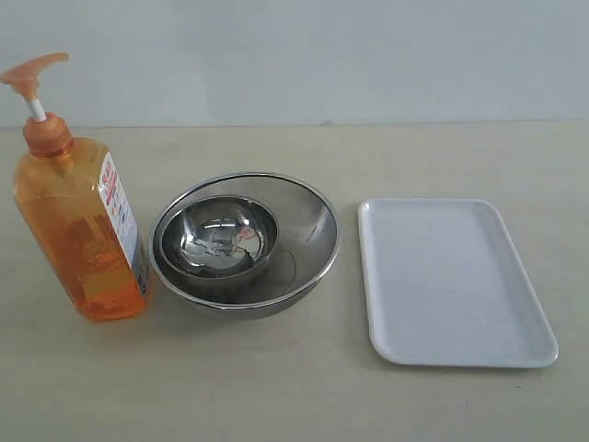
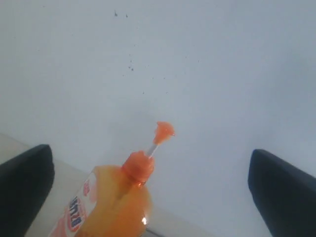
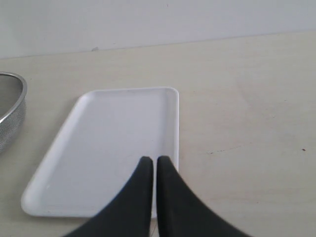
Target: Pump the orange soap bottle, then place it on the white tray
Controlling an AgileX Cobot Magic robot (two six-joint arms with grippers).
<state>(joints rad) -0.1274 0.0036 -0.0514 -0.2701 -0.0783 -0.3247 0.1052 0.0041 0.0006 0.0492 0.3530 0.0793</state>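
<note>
The orange soap bottle [image 1: 78, 235] stands upright at the far left of the table, pump head raised on its white stem. In the left wrist view the orange soap bottle [image 2: 116, 202] rises between the two wide-apart black fingers [image 2: 27, 182] of my left gripper [image 2: 150, 190], which is open and touches nothing. The white tray [image 1: 451, 281] lies flat at the right with nothing on it. In the right wrist view my right gripper [image 3: 154, 163] is shut, its tips above the near edge of the white tray [image 3: 106, 148]. Neither gripper shows in the exterior view.
A steel mesh bowl [image 1: 304, 216] with a smaller steel bowl [image 1: 221, 241] nested inside sits between bottle and tray. Its rim [image 3: 12, 113] shows at the side of the right wrist view. A pale wall stands behind the beige table [image 1: 294, 387].
</note>
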